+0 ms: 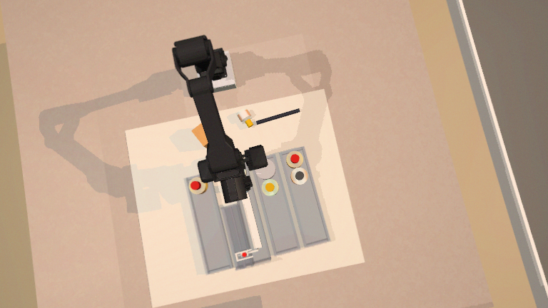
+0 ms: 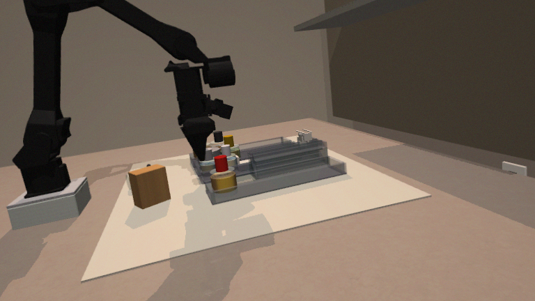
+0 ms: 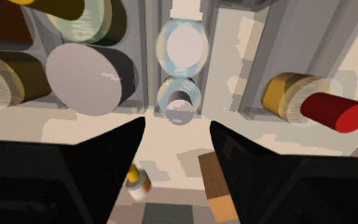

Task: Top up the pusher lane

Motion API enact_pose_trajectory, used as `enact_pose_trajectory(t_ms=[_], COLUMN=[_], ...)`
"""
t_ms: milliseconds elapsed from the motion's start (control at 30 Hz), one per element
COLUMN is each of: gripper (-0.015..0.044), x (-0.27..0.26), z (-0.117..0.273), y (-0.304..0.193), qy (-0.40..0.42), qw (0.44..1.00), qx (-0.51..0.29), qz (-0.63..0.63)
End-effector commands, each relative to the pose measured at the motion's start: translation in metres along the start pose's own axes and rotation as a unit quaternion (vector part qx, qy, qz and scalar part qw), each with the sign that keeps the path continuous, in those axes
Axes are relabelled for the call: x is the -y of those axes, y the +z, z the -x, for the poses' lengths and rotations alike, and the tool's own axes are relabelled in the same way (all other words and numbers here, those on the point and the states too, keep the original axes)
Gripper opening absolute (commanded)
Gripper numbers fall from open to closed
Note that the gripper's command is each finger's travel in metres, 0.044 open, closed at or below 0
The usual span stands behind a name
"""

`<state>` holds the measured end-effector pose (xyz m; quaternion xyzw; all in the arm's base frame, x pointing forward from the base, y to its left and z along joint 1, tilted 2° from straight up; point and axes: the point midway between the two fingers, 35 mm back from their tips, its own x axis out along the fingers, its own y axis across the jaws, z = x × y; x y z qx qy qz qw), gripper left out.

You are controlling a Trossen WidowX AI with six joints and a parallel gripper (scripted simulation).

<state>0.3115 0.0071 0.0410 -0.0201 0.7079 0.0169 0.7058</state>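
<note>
Cream mat [image 2: 276,219] is carrying the lane rack [image 2: 276,167]; gripper [image 3: 177,128] is hovering wide and empty, front jar [image 3: 179,100] at twelve o'clock.

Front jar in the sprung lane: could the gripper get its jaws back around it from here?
Probably yes. The gripper is open, directly in line with the front jar, nothing between them; neighbouring jars sit beyond the lane walls.

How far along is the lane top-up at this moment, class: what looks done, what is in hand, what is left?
Done: two pale-capped jars stand in a row in the sprung lane, the new jar in front and the old jar behind it. In hand: nothing; the gripper is open, its fingers clear of the front jar. Left: only backing the arm away, it seems; contact with the pusher plate cannot be confirmed.
</note>
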Motion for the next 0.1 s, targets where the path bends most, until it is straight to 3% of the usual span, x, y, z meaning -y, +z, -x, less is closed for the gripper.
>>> enact_pose_trajectory(t_ms=[0,67], gripper=[0.0307,0.0307], x=[0.0002,0.0002], z=[0.0008,0.0009], y=[-0.013,-0.0201], qy=[0.0,0.0], qw=[1.0,1.0], qx=[0.0,0.0], qz=[0.001,0.001])
